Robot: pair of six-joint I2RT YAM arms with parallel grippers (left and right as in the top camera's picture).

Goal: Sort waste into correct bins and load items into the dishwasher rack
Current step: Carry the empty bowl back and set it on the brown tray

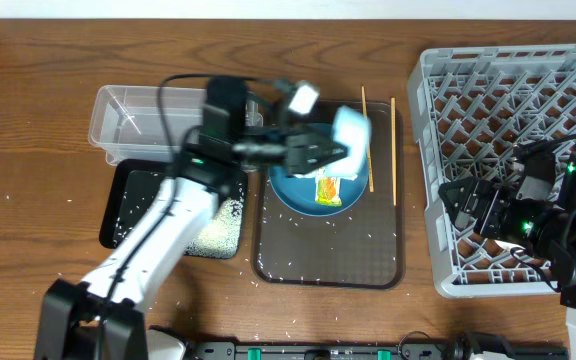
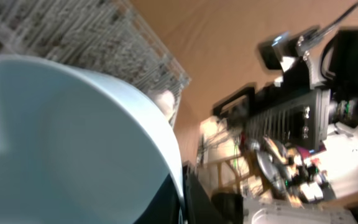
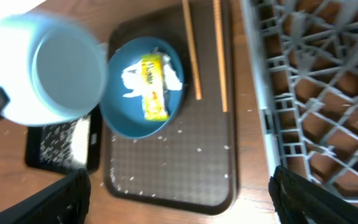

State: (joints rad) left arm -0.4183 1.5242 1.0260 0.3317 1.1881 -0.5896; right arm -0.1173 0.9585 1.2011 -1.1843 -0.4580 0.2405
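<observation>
My left gripper (image 1: 336,153) is shut on the rim of the white bowl (image 1: 352,138) with the pale blue rim. It holds the bowl tilted in the air over the dark blue plate (image 1: 303,190). The bowl (image 2: 73,143) fills the left wrist view, with the gripper (image 2: 182,199) pinching its edge. On the plate (image 3: 143,93) lie the yellow-green snack wrapper (image 3: 154,87) and white tissue (image 3: 129,78). Two chopsticks (image 1: 366,135) rest on the brown tray beside the plate. My right gripper (image 1: 465,210) hangs open and empty at the left edge of the grey dishwasher rack (image 1: 508,110).
The brown serving tray (image 1: 328,255) carries scattered rice grains. A clear tub (image 1: 138,120) stands at the back left. In front of it the black tray (image 1: 133,205) holds a heap of rice (image 1: 218,230). Loose grains dot the table on the left.
</observation>
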